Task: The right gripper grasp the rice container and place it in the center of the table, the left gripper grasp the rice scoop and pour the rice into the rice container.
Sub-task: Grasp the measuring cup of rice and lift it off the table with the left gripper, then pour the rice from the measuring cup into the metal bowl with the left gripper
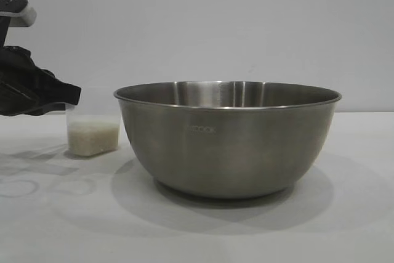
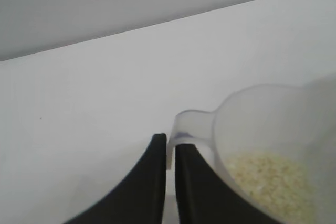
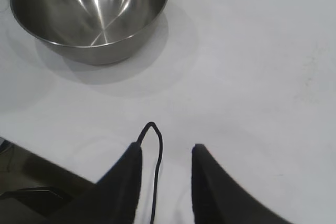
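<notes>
Now the left hand [image 2: 170, 153] is seen clenched on the loop handle of the rice scoop [image 1: 92, 133], its 2 fingers pressed together around the thin plastic. The scoop is held just ahead of that hand, standing on the surface [image 1: 345, 214], with the rice [image 2: 273, 179] heaped low inside it. The rice container [image 1: 228, 137] sits beyond the scoop from the left hand, near but not touching, and empty. The right hand [image 3: 167, 153] is parked well apart from the container, fingers parted, nothing held.

Risks, judged: the grip is on a narrow handle, so the scoop could twist or slip when lifted; a swing toward the container could knock the scoop against the rolled rim and scatter grains.

Count: 1 scoop, 1 container, 1 heap of rice, 2 hands.
</notes>
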`<state>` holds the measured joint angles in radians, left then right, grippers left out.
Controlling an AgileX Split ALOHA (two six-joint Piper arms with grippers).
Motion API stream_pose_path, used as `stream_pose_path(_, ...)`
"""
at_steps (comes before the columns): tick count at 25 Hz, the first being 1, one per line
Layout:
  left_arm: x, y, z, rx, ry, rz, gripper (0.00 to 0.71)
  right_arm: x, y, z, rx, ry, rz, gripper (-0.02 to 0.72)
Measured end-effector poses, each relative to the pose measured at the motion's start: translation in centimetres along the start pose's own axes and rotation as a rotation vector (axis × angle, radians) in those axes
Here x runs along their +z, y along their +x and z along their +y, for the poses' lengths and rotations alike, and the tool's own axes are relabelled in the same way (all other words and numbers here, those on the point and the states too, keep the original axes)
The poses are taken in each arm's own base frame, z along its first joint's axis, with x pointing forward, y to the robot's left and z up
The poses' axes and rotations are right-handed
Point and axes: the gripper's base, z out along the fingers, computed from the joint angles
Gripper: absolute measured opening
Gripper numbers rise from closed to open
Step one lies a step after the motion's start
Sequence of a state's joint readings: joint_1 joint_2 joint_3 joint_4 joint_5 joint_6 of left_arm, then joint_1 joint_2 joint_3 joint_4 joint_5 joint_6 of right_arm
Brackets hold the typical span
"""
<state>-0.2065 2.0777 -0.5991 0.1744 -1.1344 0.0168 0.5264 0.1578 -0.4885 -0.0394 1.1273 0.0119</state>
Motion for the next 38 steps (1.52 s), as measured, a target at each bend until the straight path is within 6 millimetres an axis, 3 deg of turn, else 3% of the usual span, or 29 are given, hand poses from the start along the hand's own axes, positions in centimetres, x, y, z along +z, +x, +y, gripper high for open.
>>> stream_pose_path(7, -0.4, -2.3, -0.1, 0.110, 0.019, -0.069, 0.000, 0.0, 0.0, 0.0, 0.000, 0.000, 0.000, 0.228)
stream_pose_path(16, -1.9, -7.3, -0.5, 0.324, 0.040, -0.233, 0.000, 0.0, 0.0, 0.0, 0.000, 0.000, 0.000, 0.228)
stream_pose_path(23, -1.6, -11.0, -1.3, 0.548, 0.110, -0.385, 0.000, 0.0, 0.0, 0.0, 0.000, 0.000, 0.000, 0.228)
stream_pose_path(31, -1.4, -12.2, -4.8, 0.889, 0.276, -0.521, 0.000, 0.0, 0.0, 0.0, 0.000, 0.000, 0.000, 0.228)
stream_pose_path(38, -1.6, -12.1, -6.8, 1.228, 0.280, -0.625, 0.000, 0.0, 0.0, 0.0, 0.000, 0.000, 0.000, 0.228)
